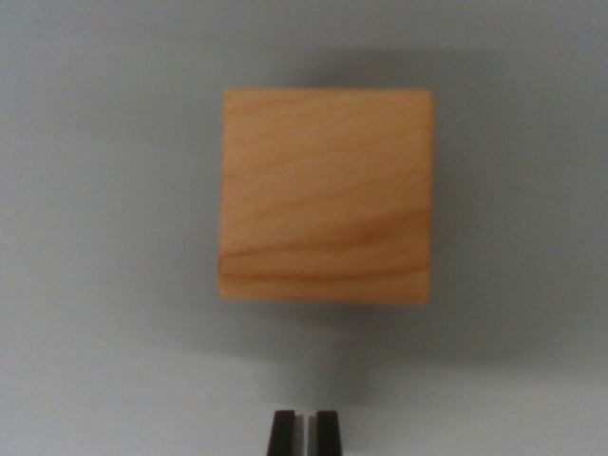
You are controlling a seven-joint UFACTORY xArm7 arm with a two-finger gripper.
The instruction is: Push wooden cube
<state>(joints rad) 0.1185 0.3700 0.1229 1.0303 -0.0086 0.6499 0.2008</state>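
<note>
A light wooden cube with visible grain fills the middle of the wrist view, resting on a plain grey surface. Its image is slightly blurred. My gripper shows at the bottom edge as two dark fingertips standing close together with only a thin slit between them. Nothing is held between them. The fingertips sit below the cube in the picture, apart from its near edge by a band of grey surface, and roughly in line with the cube's middle.
A soft shadow surrounds the cube, darkest above it and toward the wrist view's right. Grey surface lies on all sides of the cube.
</note>
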